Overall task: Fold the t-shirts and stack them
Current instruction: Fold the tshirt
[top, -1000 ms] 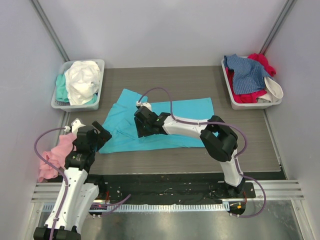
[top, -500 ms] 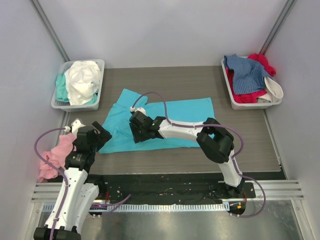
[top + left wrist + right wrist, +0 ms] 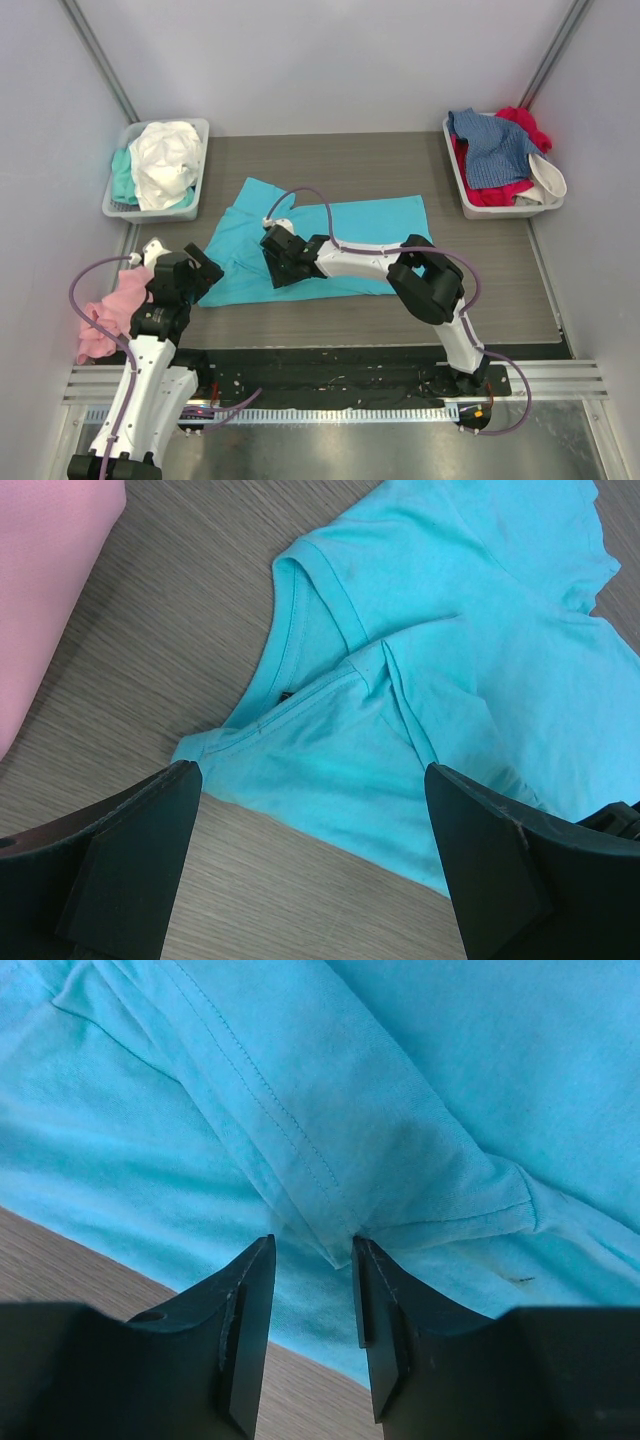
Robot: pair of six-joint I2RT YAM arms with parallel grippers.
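A bright turquoise t-shirt (image 3: 370,222) lies spread on the table, its left part folded over. My right gripper (image 3: 279,262) is low over its near left part. In the right wrist view the jaws (image 3: 312,1260) stand a narrow gap apart, with the tip of a stitched fold of the shirt (image 3: 330,1150) between them, touching the right finger. My left gripper (image 3: 200,268) is wide open and empty at the shirt's left corner. The left wrist view shows the round neck and a sleeve of the shirt (image 3: 420,660) ahead of the left gripper (image 3: 312,775).
A pink t-shirt (image 3: 108,312) lies crumpled at the table's left edge and shows in the left wrist view (image 3: 40,570). A grey tray (image 3: 116,208) at back left holds white (image 3: 165,160) and mint shirts. A tray (image 3: 457,172) at back right holds denim-blue (image 3: 495,150) and red shirts.
My right gripper has moved a little left and nearer over the turquoise shirt. The left arm has not moved.
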